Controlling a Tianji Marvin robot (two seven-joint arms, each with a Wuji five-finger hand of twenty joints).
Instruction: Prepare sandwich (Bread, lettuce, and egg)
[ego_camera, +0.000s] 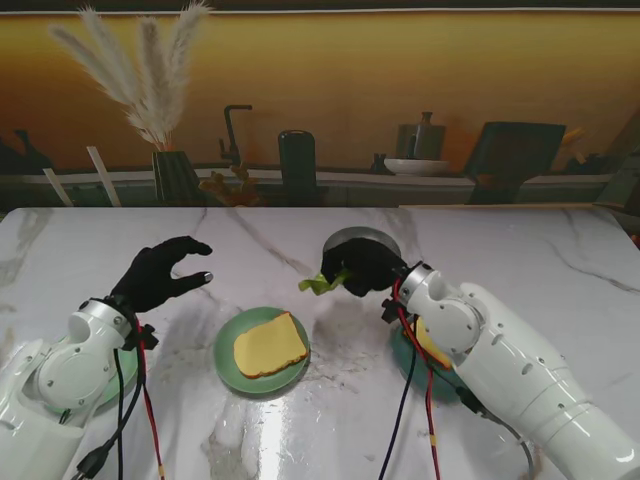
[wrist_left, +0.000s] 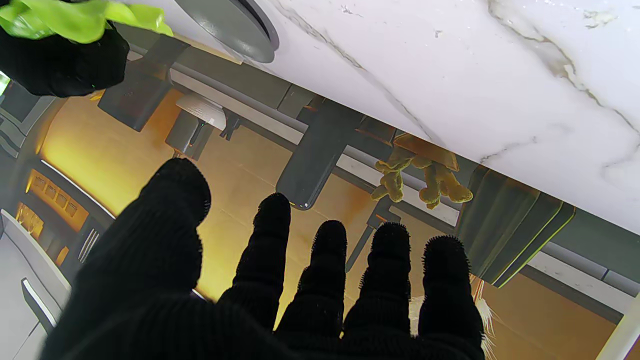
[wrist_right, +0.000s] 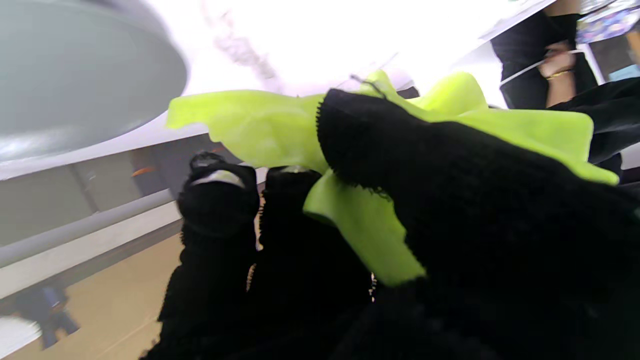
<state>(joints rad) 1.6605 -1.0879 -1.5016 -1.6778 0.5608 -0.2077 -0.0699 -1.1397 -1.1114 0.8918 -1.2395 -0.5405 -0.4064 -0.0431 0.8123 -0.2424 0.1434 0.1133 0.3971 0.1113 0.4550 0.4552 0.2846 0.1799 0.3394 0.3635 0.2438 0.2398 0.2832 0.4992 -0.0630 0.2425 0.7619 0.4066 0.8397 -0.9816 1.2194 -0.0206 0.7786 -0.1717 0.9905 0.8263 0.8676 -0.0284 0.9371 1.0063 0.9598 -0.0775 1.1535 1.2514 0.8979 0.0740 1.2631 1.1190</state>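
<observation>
The right hand (ego_camera: 365, 268) is closed around a lettuce leaf (ego_camera: 322, 284), held above the marble desk (ego_camera: 520, 250) just in front of a grey plate (ego_camera: 362, 238) — the leaf's green edge pokes out toward the robot's left. A slice of bread (ego_camera: 268, 345) lies on the green plate (ego_camera: 228, 368) nearer to me, between the arms. The left hand (ego_camera: 160, 274) hovers empty — fingers spread wide.

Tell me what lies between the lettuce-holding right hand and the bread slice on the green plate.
Only bare marble tabletop, seen in the stand view, separates the right hand from the bread slice.
</observation>
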